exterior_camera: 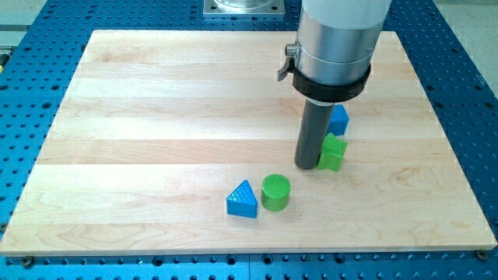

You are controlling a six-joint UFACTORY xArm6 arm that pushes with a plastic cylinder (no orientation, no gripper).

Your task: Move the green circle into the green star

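No jaws on this rig, just the rod, so nothing is held. My tip (308, 166) sits on the worktop (156, 101), touching or just beside the green star (333, 152) on its view-left side. Green circle (275, 191) lies toward the view's bottom-left of the tip, with the blue triangle (243, 200) just beside it. Blue block (339, 119) sits right behind the star. Judgement: tip needs to get to the circle's lower-left to shove it up-right.

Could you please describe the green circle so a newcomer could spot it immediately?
On the pale wooden board, look near the view's bottom edge, below-left of my tip. The green round cylinder block sits there beside a blue triangular block; the other green block is star-shaped.
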